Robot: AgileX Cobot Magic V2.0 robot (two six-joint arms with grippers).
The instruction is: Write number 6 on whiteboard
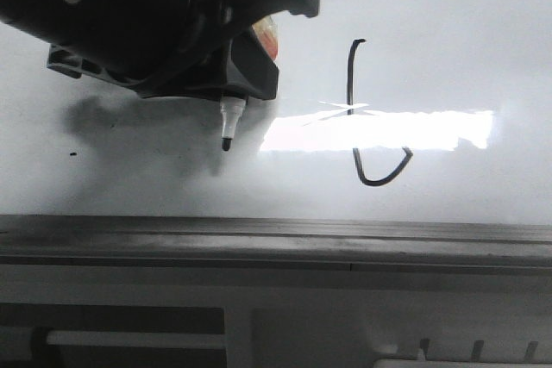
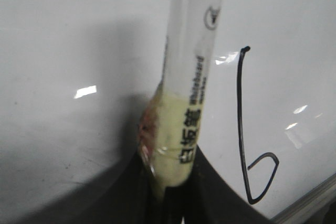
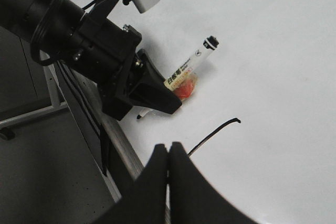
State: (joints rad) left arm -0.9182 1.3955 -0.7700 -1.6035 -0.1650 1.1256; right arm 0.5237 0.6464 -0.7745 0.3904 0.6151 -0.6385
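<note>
A thin black number 6, seemingly finished, marks the glossy whiteboard.

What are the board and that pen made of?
The whiteboard looks like glossy coated sheet, given its sharp light reflection; its frame edge seems dull grey metal. The whiteboard marker appears to be smooth white plastic with printed lettering.

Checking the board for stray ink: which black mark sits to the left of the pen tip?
The tiny black dot, alone at far left. The number 6 lies right of the pen tip.
</note>
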